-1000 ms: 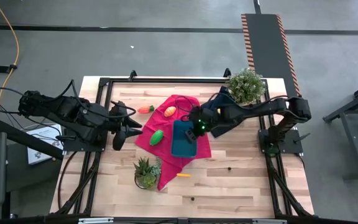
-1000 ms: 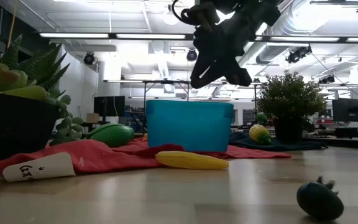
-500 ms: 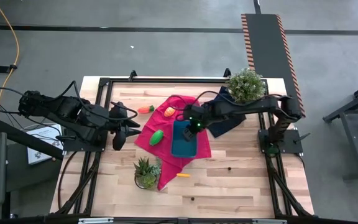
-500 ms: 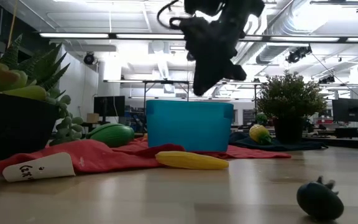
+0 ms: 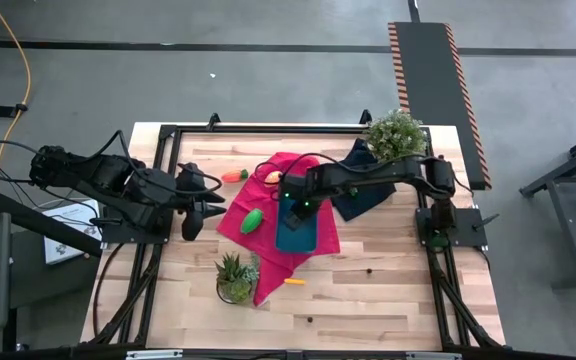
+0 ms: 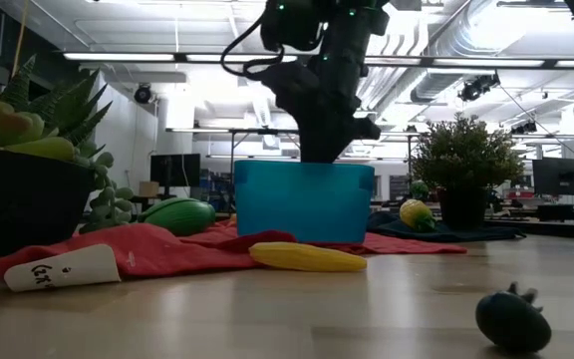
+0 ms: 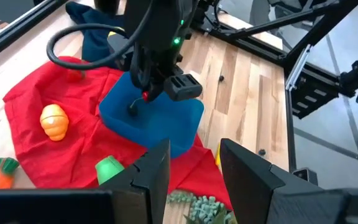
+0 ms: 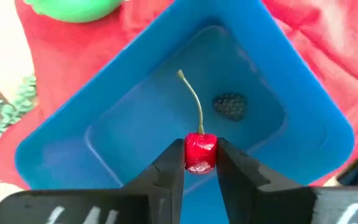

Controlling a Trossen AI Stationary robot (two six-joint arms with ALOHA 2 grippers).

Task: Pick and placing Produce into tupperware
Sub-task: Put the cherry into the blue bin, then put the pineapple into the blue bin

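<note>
The teal tupperware (image 5: 296, 228) lies on a red cloth (image 5: 236, 215) at mid-table, with a dark berry (image 8: 230, 106) on its floor. My right gripper (image 8: 200, 163) hangs over the tub's inside, pointing steeply down, shut on a red cherry (image 8: 200, 153). Loose produce lies around: a carrot (image 5: 234, 176), an orange piece (image 5: 273, 178), a green piece (image 5: 253, 220) and a yellow corn cob (image 5: 294, 282). My left gripper (image 7: 194, 171) waits raised near the table's left edge, its fingers a little apart with nothing between them. My right gripper pinches the cherry's round red body (image 8: 200, 143) between its two fingertips, one on each side. The fingers come from above, pointing down into the tub. The cherry is lifted clear above the tub floor, and its thin stem (image 8: 192, 99) sticks out beyond the fingertips.
A bushy potted plant (image 5: 396, 138) stands at the far right on a navy cloth (image 5: 366, 195). A succulent pot (image 5: 235, 278) stands near the front. A dark berry (image 6: 511, 319) lies on bare wood near the low camera, and a yellow fruit (image 6: 415, 212) sits by the bushy plant.
My right gripper has tipped further downward, coming lower over the tupperware, and stays shut. My left arm has kept still.
</note>
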